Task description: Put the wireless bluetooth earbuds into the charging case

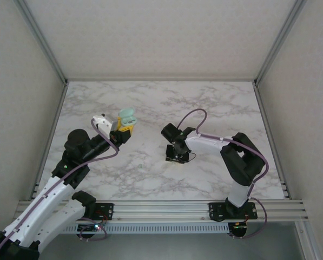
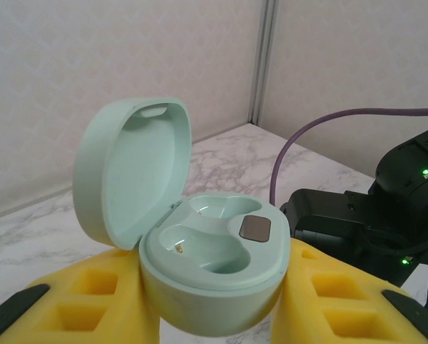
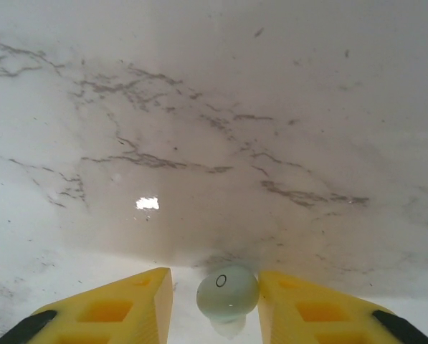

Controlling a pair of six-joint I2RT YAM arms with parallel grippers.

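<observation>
Mint charging case (image 2: 212,281) is clamped lid-up in the left jaws with both sockets empty, while one mint earbud (image 3: 228,292) lies on the counter (image 3: 199,143) between the part-open, ungripping right jaws, so nothing is inserted yet.

Left arm (image 1: 69,173): stretched forward, wrist raised. Left gripper (image 1: 123,129) clamped on the open mint charging case (image 1: 127,115), yellow fingers (image 2: 92,301) on both its flanks.

Right arm (image 1: 238,157): elbow folded, wrist pitched down, to the right of the case. Right gripper (image 3: 215,281) parted, straddling a mint earbud (image 3: 228,292), gap showing on one side.
</observation>
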